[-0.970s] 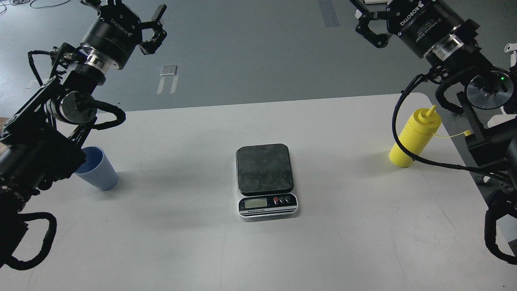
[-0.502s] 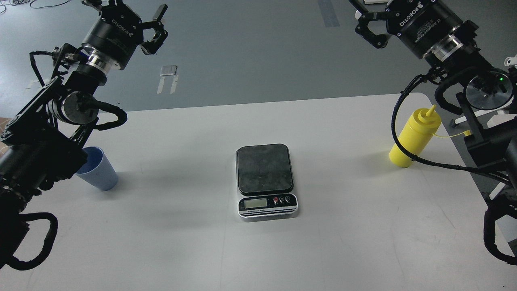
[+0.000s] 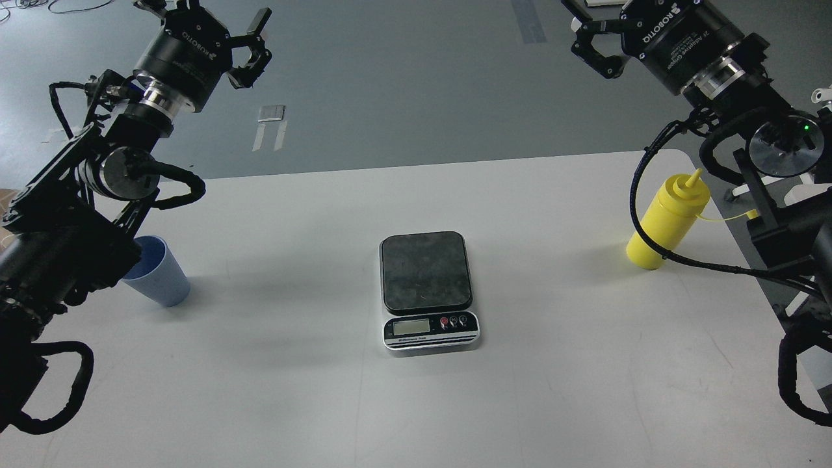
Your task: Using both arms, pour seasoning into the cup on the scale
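A: Non-task items, please.

B: One white table [image 3: 260, 390], rounded far-right corner, matte top with faint scuffs. It fills the lower part of the view, below and nearer than both claws.

A: Beyond it?

B: Grey floor [image 3: 403, 84], running behind and between the two claws. On it, a small grey plate [image 3: 272, 113] with two pale tape strips [image 3: 270, 136] just below it, lying to the lower right of the left claw. A blue-grey tape strip [image 3: 528, 21] sits at the top edge, just left of the right claw.

A: Anything else?

B: Dark cables [image 3: 58, 5] on the floor at the top-left corner, left of the left claw.
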`<state>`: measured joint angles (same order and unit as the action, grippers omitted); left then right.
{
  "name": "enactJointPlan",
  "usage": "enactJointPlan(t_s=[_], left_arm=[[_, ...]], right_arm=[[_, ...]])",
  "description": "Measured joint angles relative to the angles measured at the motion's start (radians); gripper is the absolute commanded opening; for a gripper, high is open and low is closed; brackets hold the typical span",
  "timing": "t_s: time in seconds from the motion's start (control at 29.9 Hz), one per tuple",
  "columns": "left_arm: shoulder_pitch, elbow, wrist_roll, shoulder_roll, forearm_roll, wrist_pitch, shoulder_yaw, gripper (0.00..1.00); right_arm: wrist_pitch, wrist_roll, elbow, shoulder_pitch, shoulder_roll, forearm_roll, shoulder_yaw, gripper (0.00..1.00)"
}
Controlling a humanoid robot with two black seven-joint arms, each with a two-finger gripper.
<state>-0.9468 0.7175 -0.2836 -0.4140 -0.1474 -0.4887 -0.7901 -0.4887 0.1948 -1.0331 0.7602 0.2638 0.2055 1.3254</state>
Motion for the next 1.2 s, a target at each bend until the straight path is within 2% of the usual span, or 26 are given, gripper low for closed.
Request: enactJointPlan(t_s=[1.2], left_arm=[[-0.001, 0.002, 0.000, 0.001, 0.000, 0.000, 0.000, 0.98]], right_arm=[[0.000, 0.000, 0.001, 0.001, -0.002, 0.000, 0.000, 1.00]])
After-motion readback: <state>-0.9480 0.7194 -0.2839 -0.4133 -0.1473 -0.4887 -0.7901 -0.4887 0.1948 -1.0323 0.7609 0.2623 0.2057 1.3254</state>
